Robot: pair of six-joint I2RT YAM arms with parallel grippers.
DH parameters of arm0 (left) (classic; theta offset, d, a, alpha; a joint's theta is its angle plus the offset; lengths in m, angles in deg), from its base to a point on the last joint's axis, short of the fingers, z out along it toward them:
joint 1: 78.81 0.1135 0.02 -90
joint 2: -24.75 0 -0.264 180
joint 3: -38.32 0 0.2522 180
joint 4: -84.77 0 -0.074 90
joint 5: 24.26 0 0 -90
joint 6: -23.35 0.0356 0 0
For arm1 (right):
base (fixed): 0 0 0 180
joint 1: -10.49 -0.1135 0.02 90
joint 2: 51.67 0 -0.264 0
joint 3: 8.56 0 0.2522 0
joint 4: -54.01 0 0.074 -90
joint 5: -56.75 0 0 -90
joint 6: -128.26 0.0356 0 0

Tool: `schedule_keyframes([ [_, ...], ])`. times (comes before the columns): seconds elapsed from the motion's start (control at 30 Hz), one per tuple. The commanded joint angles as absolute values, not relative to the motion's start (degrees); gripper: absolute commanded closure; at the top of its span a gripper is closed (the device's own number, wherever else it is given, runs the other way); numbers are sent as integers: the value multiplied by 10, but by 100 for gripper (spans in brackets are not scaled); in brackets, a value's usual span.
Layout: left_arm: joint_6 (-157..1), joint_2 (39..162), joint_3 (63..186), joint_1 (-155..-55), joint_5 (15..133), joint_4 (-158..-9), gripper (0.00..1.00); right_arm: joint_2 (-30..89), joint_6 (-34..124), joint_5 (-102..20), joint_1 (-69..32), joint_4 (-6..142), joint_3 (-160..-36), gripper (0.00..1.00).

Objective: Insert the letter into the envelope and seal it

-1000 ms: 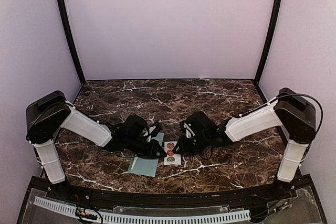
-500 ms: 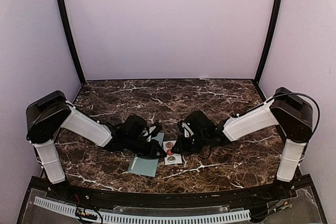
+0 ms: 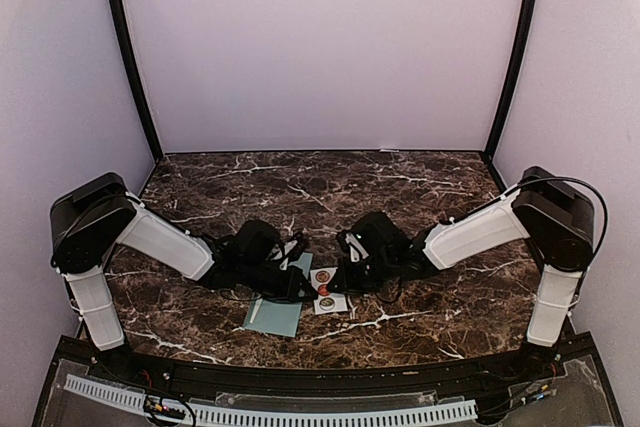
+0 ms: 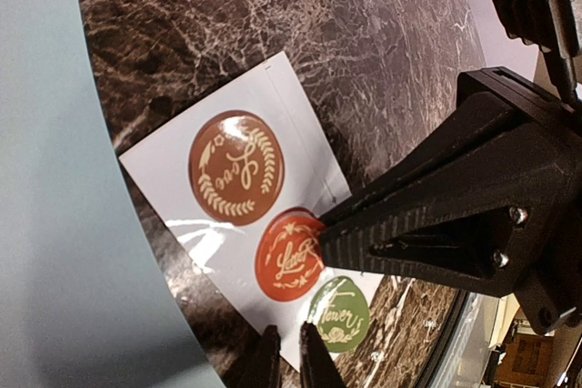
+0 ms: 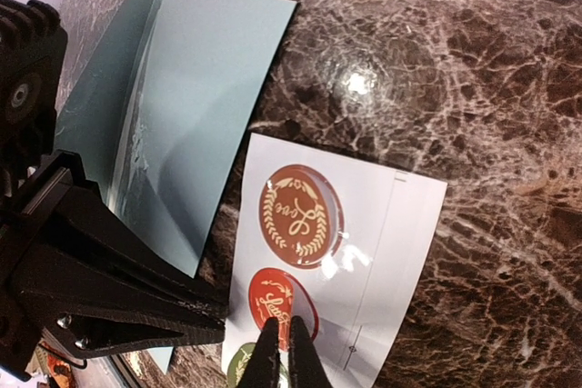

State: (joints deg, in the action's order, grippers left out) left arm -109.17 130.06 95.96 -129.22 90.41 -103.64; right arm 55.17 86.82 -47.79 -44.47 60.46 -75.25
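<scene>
The pale teal envelope (image 3: 275, 314) lies flat near the table's front, also in the left wrist view (image 4: 55, 224) and the right wrist view (image 5: 191, 106). No separate letter shows. Right of it lies a white sticker strip (image 3: 327, 290) with a brown (image 5: 300, 215), a red (image 5: 273, 297) and a green sticker (image 4: 338, 313). My right gripper (image 5: 280, 356) is shut on the red sticker's edge, which looks slightly lifted. My left gripper (image 4: 284, 359) is shut, its tips resting on the strip's edge (image 4: 182, 156) beside the green sticker.
Dark marble table (image 3: 400, 187) inside pale purple walls with black corner posts (image 3: 130, 57). Both arms reach inward and their grippers almost touch over the strip. A black rail (image 3: 300, 377) runs along the near edge.
My right arm has shifted slightly left, toward the sticker strip. The strip has turned slightly, its top end to the left. The left arm and the envelope have not visibly moved.
</scene>
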Motion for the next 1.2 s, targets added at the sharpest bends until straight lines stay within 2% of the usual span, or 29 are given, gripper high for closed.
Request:
schedule_keyframes([
  [0.0, -1087, 1318, 948, -1293, 900, -991, 91, 563, 863, -475, -441, 592, -766, 100],
  [0.6, -1091, 1323, 948, -1293, 902, -997, 91, 550, 836, -495, -451, 561, -778, 100],
  [0.93, -1080, 1285, 949, -1293, 895, -1004, 90, 485, 838, -437, -451, 575, -768, 100],
  [1.0, -1073, 1267, 950, -1293, 899, -1009, 87, 467, 836, -422, -450, 584, -769, 100],
  [1.17, -1040, 1191, 958, -1293, 921, -994, 70, 428, 828, -390, -444, 601, -762, 100],
])
